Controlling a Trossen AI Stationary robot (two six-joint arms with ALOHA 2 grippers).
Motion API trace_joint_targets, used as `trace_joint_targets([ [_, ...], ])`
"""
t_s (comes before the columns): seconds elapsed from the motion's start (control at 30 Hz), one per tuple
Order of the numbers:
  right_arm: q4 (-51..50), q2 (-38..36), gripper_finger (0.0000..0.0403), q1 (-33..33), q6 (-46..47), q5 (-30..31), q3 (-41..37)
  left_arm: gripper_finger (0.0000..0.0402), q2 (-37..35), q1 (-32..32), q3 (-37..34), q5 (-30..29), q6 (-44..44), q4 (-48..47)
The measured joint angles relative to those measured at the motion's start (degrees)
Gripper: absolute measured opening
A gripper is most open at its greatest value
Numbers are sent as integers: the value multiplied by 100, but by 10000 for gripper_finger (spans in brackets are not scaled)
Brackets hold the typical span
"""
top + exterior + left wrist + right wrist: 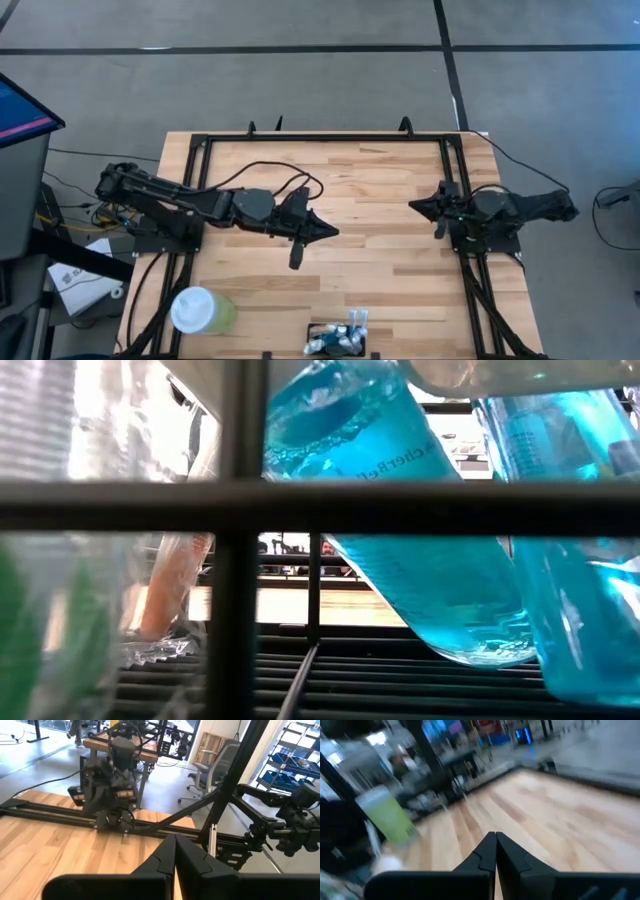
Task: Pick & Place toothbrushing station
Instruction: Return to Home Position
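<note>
Left gripper [328, 232]: fingers pressed together, nothing held; the left wrist view shows the two tips meeting [175, 842] with no gap. It sits above the middle of the table [390, 180], left of centre, pointing toward the right side, arm stretched out flat from its base. Right gripper [413, 206]: also fully closed and empty, tips touching in the right wrist view [496, 840]; it sits close to its own base at the right side, pointing toward the left gripper, the two well apart. Black holder [340, 341] stands at the table's near edge, about mid-width, well apart from both grippers. White toothbrushes [357, 319] stick up from its right part and teal tubes [323, 346] lie in its left part; can't count them. Pale green cup [205, 310] with a white lid stands left of the holder, near but not touching; it also shows in the right wrist view [387, 815]. The low view is filled by black wire bars [240, 510] right at the lens, with clear bottles of blue liquid [430, 560] leaning behind them.
</note>
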Motion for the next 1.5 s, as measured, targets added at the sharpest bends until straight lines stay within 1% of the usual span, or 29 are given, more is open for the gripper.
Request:
trace_joint_targets([
  [0.07, -121, -66, 0, -53, -1, -74, -83, 0, 0, 0, -70, -2, -33, 25],
  [0.13, 44, -101, 0, -74, -36, -141, -98, 0, 0, 0, -173, -2, -158, 34],
  [0.23, -89, -99, 0, -77, -214, -158, -214, 0, 2, -28, -339, -2, -417, 70],
  [0.33, 46, -101, 0, -99, -426, -142, -336, 0, 2, -39, -528, 9, -627, 101],
  [0.4, 7, -101, 0, -155, -531, -107, -471, 0, 2, -39, -588, 114, -656, 103],
  [0.47, 243, -101, 0, -228, -592, -107, -614, 0, 2, -38, -606, 213, -657, 146],
  [0.57, 316, -89, 0, -339, -691, -125, -612, 0, 2, -31, -616, 215, -645, 133],
  [0.67, 245, -103, 0, -461, -650, -124, -610, 0, 2, 31, -616, 229, -552, 135],
  [0.77, 204, -53, 0, -577, -250, -115, -605, 0, 2, 56, -616, 231, -482, 148],
  [0.9, 205, -16, 0, -658, -179, -129, -603, 0, 2, 96, -616, 230, -449, 197],
  [1.07, 251, -18, 0, -651, -89, -142, -607, 0, 2, 98, -616, 186, 6, 570],
  [1.27, 251, -17, 0, -651, -87, -142, -607, 0, 2, 228, -616, -151, 276, 645],
  [1.33, 252, -16, 0, -651, -87, -142, -607, 0, 2, 268, -616, -170, 406, 669],
  [1.4, 253, -16, 0, -651, -87, -142, -607, 0, 2, 341, -616, -136, 465, 659],
  [1.5, 253, -16, 0, -651, -87, -142, -609, 0, -91, 504, -647, 99, 405, 552],
])
